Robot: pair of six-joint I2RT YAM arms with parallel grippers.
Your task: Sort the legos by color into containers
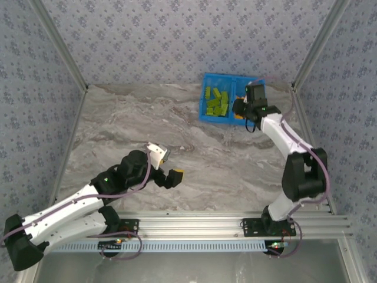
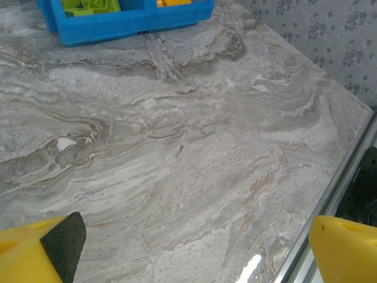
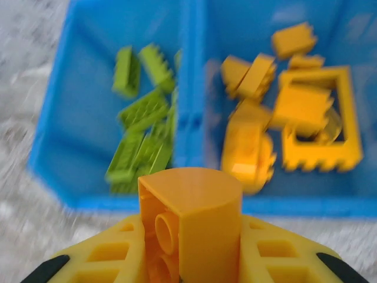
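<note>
Brick point(image 3: 194, 218) (right gripper point(image 3: 191, 262)) at bin rim point(image 3: 306, 206)

Blue bin point(image 2: 126, 25) beyond spread claw point(image 2: 191, 250)

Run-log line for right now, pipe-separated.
left gripper open, empty | right gripper shut on orange piece, at blue bin | green legos left compartment | orange legos right compartment

A robotics lab test cell is shown. A marble-patterned tabletop point(image 1: 177, 130) is enclosed on three sides by walls point(image 1: 177, 41) covered in a blue-grey floral print, which are joined by bare aluminium posts point(image 1: 59, 44). A white-and-black left arm point(image 1: 76, 203) and right arm point(image 1: 288, 138) are bolted to a slotted aluminium rail point(image 1: 194, 223) at the near edge, and purple cables point(image 1: 326, 174) are looped along them.
</note>
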